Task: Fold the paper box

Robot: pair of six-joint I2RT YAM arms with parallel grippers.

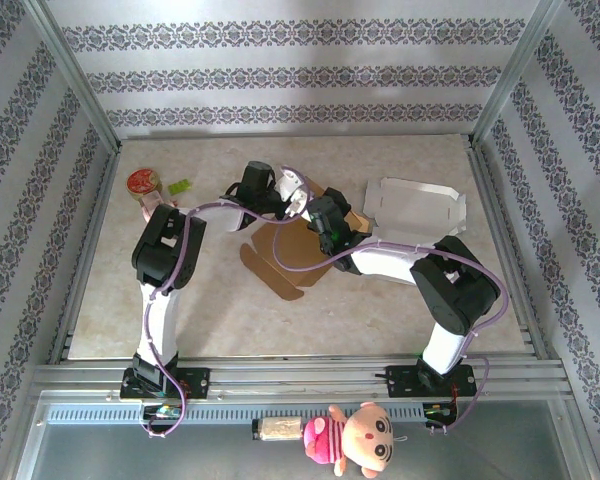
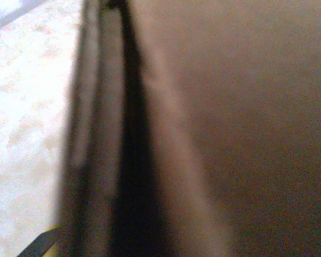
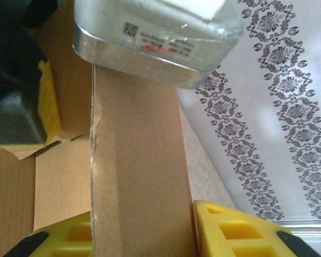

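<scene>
The paper box [image 1: 292,252] is a brown cardboard blank in the middle of the table, partly raised, with rounded flaps lying toward the front. Both arms meet over its far side. My right gripper [image 1: 327,218] is shut on an upright cardboard wall [image 3: 139,160], with a yellow finger on each side of it [image 3: 144,227]. My left gripper [image 1: 278,200] is pressed against the same box. Its wrist view is a blurred brown cardboard surface [image 2: 230,134] with a dark fold, and the jaws are hidden. One yellow-padded left finger [image 3: 48,101] shows beside the wall.
A white, open paper carton [image 1: 416,205] lies at the back right. A red round object [image 1: 142,182] and a small green piece [image 1: 179,186] sit at the back left. A doll [image 1: 355,440] lies below the front rail. Metal frame posts edge the table.
</scene>
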